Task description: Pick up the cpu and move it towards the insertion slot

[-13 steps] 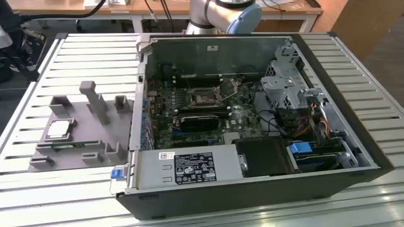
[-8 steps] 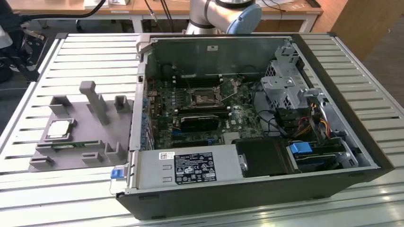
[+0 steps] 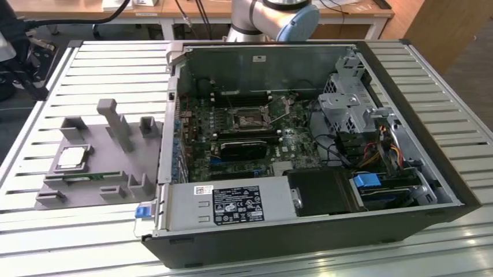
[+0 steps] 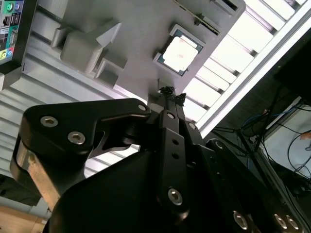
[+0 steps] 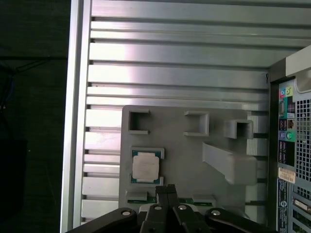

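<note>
The cpu (image 3: 71,157) (image 4: 180,51) (image 5: 146,166), a small square chip with a shiny silver top, lies flat in its pocket on the grey fixture plate (image 3: 123,167) on the exterior view's left. The insertion slot (image 3: 248,118) is a square silver-framed socket on the motherboard inside the open computer case. In both wrist views my gripper (image 5: 165,187) (image 4: 170,92) hangs above the fixture plate, its tips well above the cpu and off to the side of it. Its black fingers (image 5: 171,190) are pressed together with nothing between them.
The open computer case (image 3: 431,173) has raised metal walls around the motherboard, with drive cages and cables on the exterior view's right. A narrow green memory strip (image 3: 81,177) lies near the cpu. Grey posts (image 3: 115,124) stand up from the fixture. The slatted metal table (image 3: 108,63) extends around.
</note>
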Tool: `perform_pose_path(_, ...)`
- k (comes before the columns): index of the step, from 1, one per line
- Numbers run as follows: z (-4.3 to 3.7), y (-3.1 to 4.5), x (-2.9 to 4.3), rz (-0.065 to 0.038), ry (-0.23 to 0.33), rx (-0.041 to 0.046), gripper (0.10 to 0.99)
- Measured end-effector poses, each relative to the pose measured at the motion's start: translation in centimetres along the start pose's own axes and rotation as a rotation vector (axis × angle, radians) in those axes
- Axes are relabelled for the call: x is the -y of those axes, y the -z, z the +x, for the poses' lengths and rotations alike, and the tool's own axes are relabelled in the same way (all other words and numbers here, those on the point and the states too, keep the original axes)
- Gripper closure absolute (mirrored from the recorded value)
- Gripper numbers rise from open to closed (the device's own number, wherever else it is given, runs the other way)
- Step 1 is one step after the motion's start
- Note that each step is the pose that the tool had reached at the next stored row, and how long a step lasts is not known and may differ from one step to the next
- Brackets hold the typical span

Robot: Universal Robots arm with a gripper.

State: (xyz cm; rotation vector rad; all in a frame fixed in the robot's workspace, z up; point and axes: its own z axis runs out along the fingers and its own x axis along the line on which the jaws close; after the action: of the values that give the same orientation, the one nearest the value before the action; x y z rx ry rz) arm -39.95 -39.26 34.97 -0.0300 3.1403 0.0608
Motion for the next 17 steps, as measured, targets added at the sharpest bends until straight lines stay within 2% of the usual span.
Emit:
perform_pose_path(13, 0.62, -1.1, 0.04, 0.0, 0.0, 0.0021, 0.984)
perform_pose_path(17, 0.75, -1.38, 0.08, -0.004, 0.0, 0.0033, 0.984)
